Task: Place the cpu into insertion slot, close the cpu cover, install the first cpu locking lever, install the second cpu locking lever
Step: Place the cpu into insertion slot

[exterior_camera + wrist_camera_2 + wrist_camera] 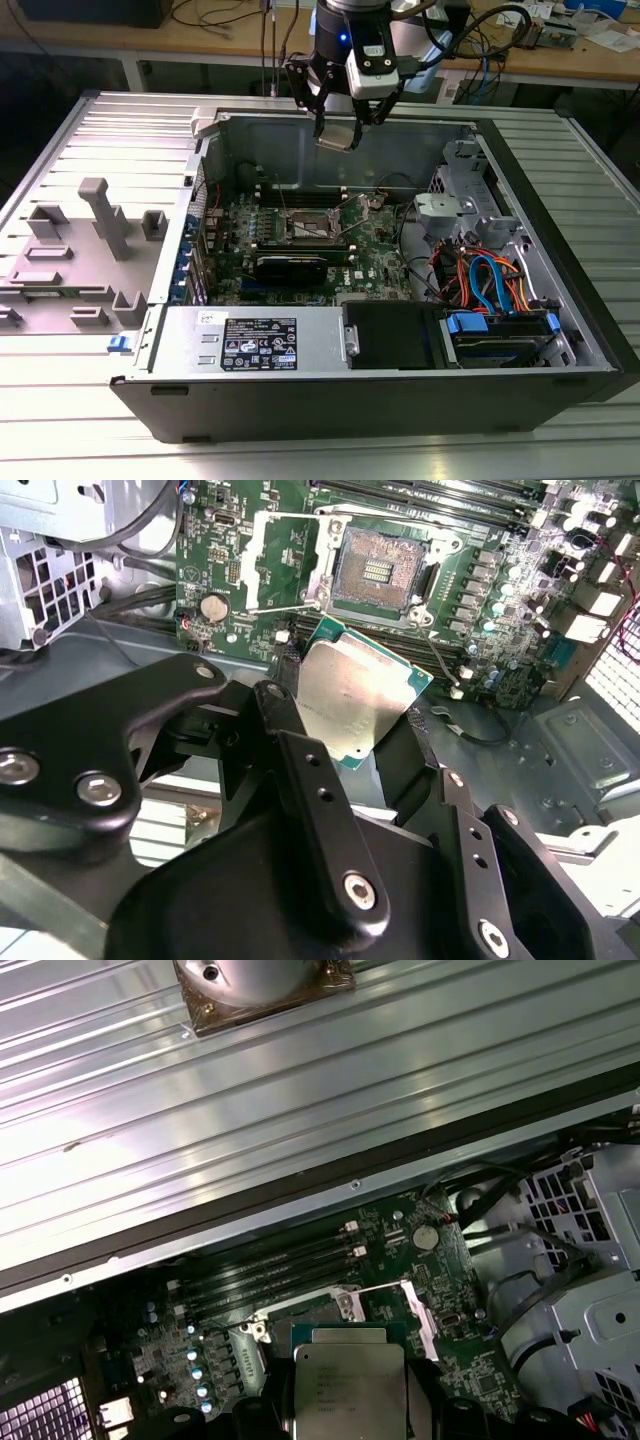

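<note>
Hand [338,128] is clamped on the cpu [355,700], which is held tilted, off to one side of the open socket [380,570].

Stock seen from beside the ridged metal worktop [80,440]:

- Robot arm: one, with one hand [340,128].
- cpu [355,695]: one, clasped in that hand.
- Open computer case [400,390]: one.
- Motherboard [215,540]: one.
- Socket [378,572]: one, bare.
- cpu cover [250,560]: one, swung open.
- Thin wire levers [285,606] by the socket: two.
- Coin cell [213,606]: one.
- Expansion card [295,265]: one.
- Labelled power supply box [250,340]: one.
- Grey moulded fixture tray [80,250]: one, at the exterior view's left.
- Long black memory slots: several, exact count unclear.
</note>
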